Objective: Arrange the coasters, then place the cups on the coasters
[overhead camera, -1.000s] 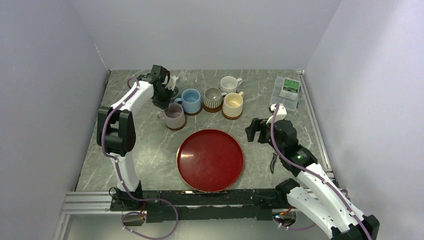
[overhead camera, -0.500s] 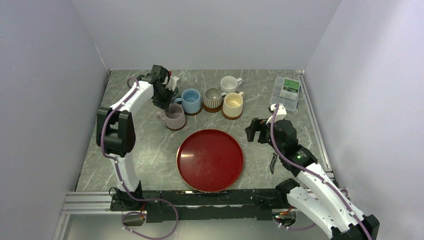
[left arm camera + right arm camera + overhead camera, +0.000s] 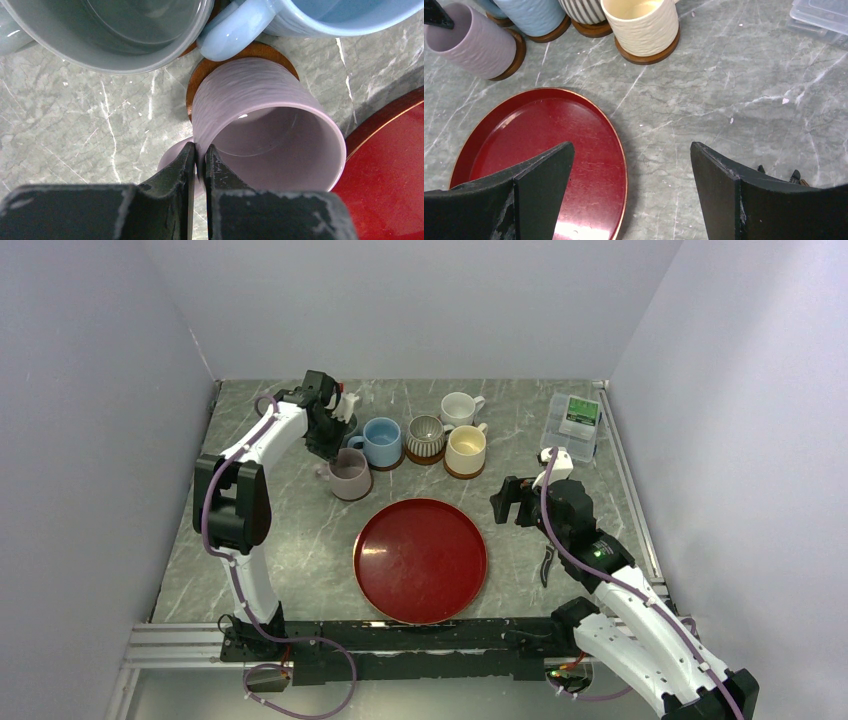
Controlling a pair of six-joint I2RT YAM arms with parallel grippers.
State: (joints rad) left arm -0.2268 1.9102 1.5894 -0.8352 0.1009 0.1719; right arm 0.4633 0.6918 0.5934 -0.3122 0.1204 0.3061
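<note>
My left gripper (image 3: pixel 199 150) is shut on the wall of the pale lilac cup (image 3: pixel 260 115) beside its handle, one finger inside and one outside. That cup (image 3: pixel 350 473) stands over a brown coaster (image 3: pixel 240 55). Close behind it are the light blue cup (image 3: pixel 383 440) and the grey-green cup (image 3: pixel 110 30). The ribbed cup (image 3: pixel 426 436) and the cream cup (image 3: pixel 466 450) sit on coasters, and the white cup (image 3: pixel 458 407) stands behind them. My right gripper (image 3: pixel 631 150) hangs open and empty over the table by the red tray's right edge.
The large glossy red tray (image 3: pixel 420 560) lies in the middle front. A clear plastic box (image 3: pixel 575 423) sits at the far right. A small dark object (image 3: pixel 545 565) lies on the table beside my right arm.
The left gripper and the lilac cup have shifted very slightly; the coaster's brown edge shows less in front of the cup. The right arm has not moved.
</note>
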